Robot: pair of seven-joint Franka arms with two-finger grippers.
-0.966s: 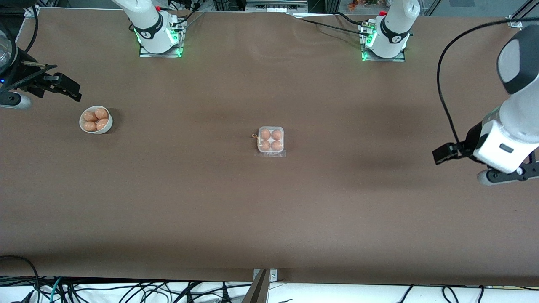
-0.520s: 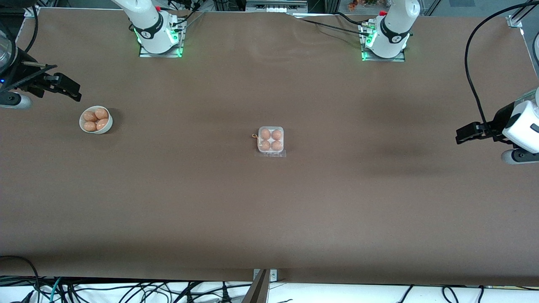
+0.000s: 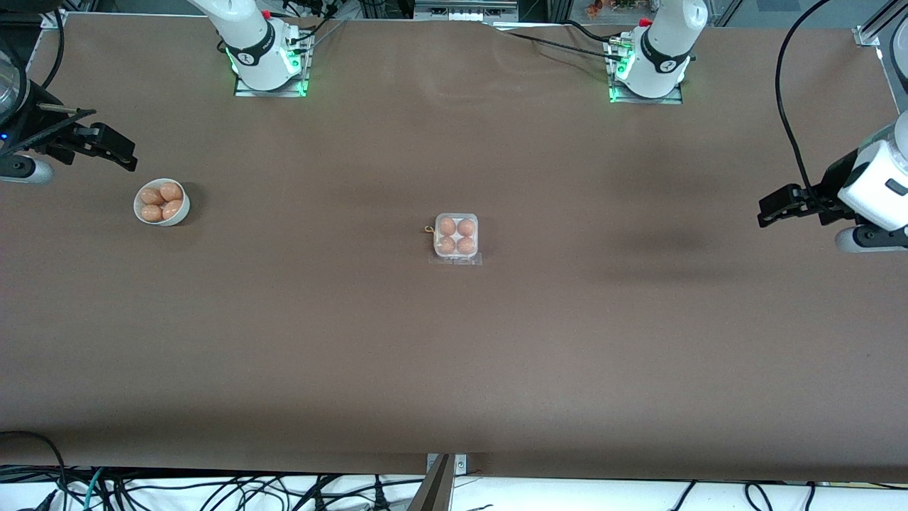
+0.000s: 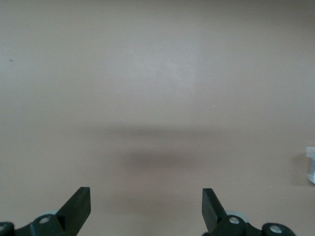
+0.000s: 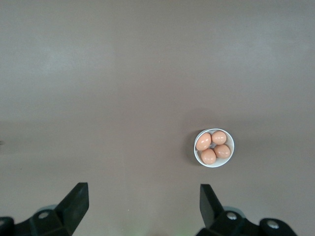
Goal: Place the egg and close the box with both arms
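Note:
The box (image 3: 456,235) sits in the middle of the table, with a tan-orange egg (image 3: 447,226) in every cell. A clear plastic flap (image 3: 455,260) lies flat on its side nearer the camera. My left gripper (image 3: 770,206) is open and empty, up over bare table at the left arm's end, well apart from the box. In the left wrist view (image 4: 146,194) its jaws stand wide over bare table, and a corner of the box (image 4: 311,164) shows at the picture's edge. My right gripper (image 3: 113,145) is open and empty, up near the bowl; the right wrist view (image 5: 142,191) shows the same.
A round white bowl (image 3: 181,212) with several more eggs (image 3: 162,201) stands toward the right arm's end of the table; it also shows in the right wrist view (image 5: 214,165). Both arm bases stand along the table's edge farthest from the camera. Cables hang past the near edge.
My left arm has swung away from the box toward its own end of the table and toward the bases. The right arm, the box and the bowl have not moved.

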